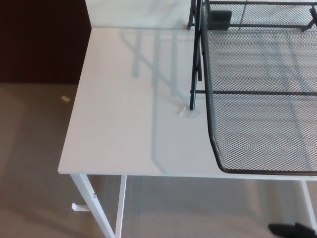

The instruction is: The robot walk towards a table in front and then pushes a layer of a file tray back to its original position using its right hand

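Note:
A black wire-mesh file tray layer (262,124) sticks out toward the front edge of the white table (129,139), its rounded front rim almost at the table's edge. The tray's black frame (195,59) stands behind it, with an upper mesh layer at the top right. Only a sliver of my right hand (292,229) shows, black, at the bottom right below the table's edge. Its fingers are mostly out of the picture. My left hand does not show.
The table's white legs (99,208) go down at the bottom left over a beige carpet (29,163). A small scrap (65,98) lies on the carpet to the left. A dark wall panel (39,39) fills the top left.

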Motion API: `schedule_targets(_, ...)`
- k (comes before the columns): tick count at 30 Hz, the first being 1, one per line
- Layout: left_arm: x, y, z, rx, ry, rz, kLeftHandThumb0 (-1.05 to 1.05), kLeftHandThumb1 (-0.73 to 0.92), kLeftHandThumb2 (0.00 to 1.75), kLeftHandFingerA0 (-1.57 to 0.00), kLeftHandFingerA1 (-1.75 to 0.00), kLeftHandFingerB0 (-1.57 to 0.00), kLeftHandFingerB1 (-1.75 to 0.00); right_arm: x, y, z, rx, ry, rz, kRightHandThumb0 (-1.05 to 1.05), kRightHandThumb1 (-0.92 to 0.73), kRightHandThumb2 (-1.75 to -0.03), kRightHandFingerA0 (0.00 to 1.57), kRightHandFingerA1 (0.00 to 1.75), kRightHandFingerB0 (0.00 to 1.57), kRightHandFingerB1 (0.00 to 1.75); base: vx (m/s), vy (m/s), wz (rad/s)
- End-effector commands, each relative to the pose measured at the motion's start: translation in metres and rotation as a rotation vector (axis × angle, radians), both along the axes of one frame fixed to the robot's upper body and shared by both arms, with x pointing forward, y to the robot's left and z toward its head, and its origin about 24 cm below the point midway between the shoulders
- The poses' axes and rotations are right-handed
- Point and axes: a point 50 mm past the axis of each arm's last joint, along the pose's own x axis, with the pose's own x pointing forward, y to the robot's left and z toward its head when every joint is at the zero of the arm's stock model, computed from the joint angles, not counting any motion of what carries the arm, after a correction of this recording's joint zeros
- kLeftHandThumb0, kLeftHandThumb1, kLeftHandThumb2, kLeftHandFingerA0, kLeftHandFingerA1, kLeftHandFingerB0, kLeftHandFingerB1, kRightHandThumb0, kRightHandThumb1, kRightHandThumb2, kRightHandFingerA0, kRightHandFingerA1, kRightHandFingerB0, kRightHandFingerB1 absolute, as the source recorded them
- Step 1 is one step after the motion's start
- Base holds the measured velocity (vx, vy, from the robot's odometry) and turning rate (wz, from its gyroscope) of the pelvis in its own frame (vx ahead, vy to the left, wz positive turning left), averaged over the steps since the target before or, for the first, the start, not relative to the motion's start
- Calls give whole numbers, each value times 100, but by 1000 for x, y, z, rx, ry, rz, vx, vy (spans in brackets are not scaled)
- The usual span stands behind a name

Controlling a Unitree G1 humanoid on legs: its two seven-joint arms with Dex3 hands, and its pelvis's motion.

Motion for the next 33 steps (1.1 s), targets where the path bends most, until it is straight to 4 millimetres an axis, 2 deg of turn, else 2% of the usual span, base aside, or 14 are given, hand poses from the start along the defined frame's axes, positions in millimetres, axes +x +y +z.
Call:
schedule_targets(1,-3,7,3,12,3,18,-16,40,54,-62,-49,-54,-45,-30,15,23,-15,-119,125,-23,-61,-58,55,49,45,44,0,0,0)
schedule_targets(3,0,8,4,20,-4,10,-17,39,55,-60,-50,-54,-46,-32,21,30,-21,-183,143,-23,-60,-57,58,50,47,44,0,0,0)
schedule_targets(4,-1,9,6,18,-13,8,-18,40,55,-56,-49,-53,-46,-34,26,41,-60,-322,186,-18,-59,-57,62,52,51,47,0,0,0)
schedule_targets(5,-2,9,7,16,-16,7,-18,40,55,-56,-49,-53,-46,-35,29,46,-72,-378,205,-18,-59,-57,62,52,51,47,0,0,0)
schedule_targets(6,-2,9,7,16,-16,9,-18,40,55,-56,-49,-53,-46,-35,29,46,-72,-380,207,-18,-59,-57,62,52,51,47,0,0,0)
schedule_targets(7,-4,9,6,16,-10,19,-16,40,54,-60,-49,-53,-45,-34,31,58,-109,-537,257,-20,-62,-58,68,57,57,51,0,0,0)
schedule_targets(9,-6,9,5,14,-7,24,-14,41,53,-58,-48,-53,-45,-34,33,67,-122,-638,287,-20,-63,-58,69,58,57,51,0,0,0)
schedule_targets(10,-6,9,5,13,-3,35,-10,41,52,-61,-47,-55,-44,-31,35,82,-100,-743,271,-23,-60,-57,71,58,61,50,0,0,0)
schedule_targets(12,-6,9,5,13,-2,36,-11,42,52,-59,-47,-54,-44,-28,36,93,-87,-810,265,-24,-60,-57,71,58,61,50,0,0,0)
schedule_targets(14,-7,11,4,31,1,32,-20,39,55,-59,-49,-55,-46,-24,39,112,-69,-952,291,-23,-58,-57,77,62,64,52,0,0,0)
schedule_targets(18,-6,12,5,33,1,34,-20,39,55,-59,-49,-55,-46,-23,40,115,-68,-983,294,-23,-58,-57,77,62,64,52,0,0,0)
schedule_targets(21,-6,12,7,23,-7,22,-18,38,55,-59,-50,-53,-46,-20,48,145,-8,-1106,294,-28,-57,-56,78,62,62,52,0,0,0)
schedule_targets(25,-10,13,7,19,-6,10,-18,40,55,-56,-48,-52,-45,-21,50,150,-2,-1117,295,-28,-56,-56,77,62,61,51,0,0,0)
schedule_targets(33,4,11,10,11,-24,13,-13,42,53,-56,-48,-54,-44,-15,48,182,-29,-1367,248,-37,-54,-56,74,59,57,51,0,0,0)
